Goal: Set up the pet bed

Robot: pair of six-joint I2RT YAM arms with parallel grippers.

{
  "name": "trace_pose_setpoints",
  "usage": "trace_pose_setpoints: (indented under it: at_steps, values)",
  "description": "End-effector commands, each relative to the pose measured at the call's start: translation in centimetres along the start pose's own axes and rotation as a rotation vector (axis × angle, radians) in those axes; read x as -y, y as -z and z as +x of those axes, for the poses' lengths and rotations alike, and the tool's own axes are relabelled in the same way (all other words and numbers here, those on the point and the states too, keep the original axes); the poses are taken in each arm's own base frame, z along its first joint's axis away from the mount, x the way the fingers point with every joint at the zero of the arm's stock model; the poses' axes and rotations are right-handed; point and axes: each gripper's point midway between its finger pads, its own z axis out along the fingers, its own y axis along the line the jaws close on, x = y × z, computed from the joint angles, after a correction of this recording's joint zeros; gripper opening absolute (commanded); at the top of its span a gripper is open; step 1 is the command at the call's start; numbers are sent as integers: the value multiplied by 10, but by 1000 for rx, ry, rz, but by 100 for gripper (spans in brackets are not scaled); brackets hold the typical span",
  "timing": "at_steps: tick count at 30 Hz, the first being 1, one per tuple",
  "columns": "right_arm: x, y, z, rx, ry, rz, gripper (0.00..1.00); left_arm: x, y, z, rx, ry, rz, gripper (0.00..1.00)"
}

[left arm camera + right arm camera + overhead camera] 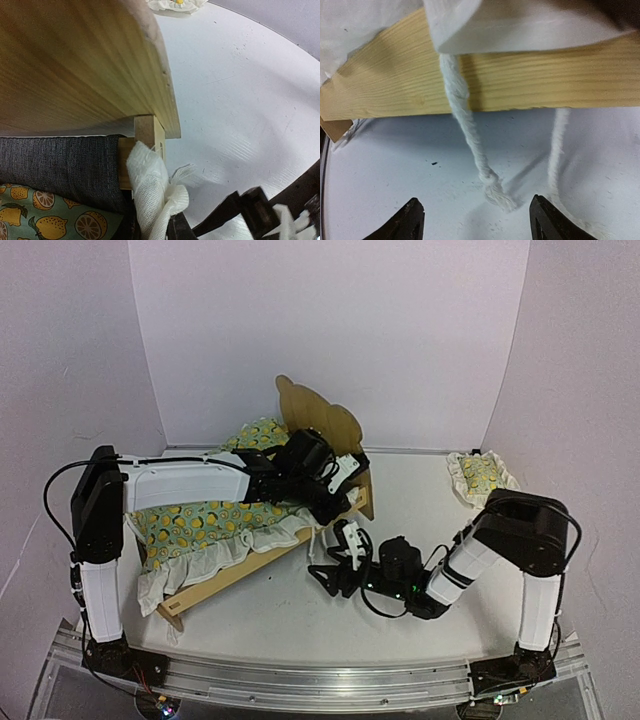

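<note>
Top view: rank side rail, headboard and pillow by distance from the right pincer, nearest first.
1. Side rail: just left of the right pincer, whose open jaws face it.
2. Headboard: behind the pincer, at the bed's far end.
3. Pillow: far right, towards the back wall.

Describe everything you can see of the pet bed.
The pet bed is a light plywood frame with a tall curved headboard and low side rail, standing skewed on the white table, left of centre. A dark grey mattress pad lies inside, mostly under the lemon-print blanket, whose white ruffle overhangs the rail. A knotted white cord hangs across the rail. The left tool pinches the ruffle beside the headboard.
</note>
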Motion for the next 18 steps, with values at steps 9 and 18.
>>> trace_pose_setpoints:
  at_steps: [9, 18]
  values:
    - [20, -49, -32, 242, -57, 162, 45, -28, 72, -118, 408, -31, -139, 0]
    - [31, 17, -25, 136, -40, 252, 0, -32, 40, -92, 331, -52, -159, 0]
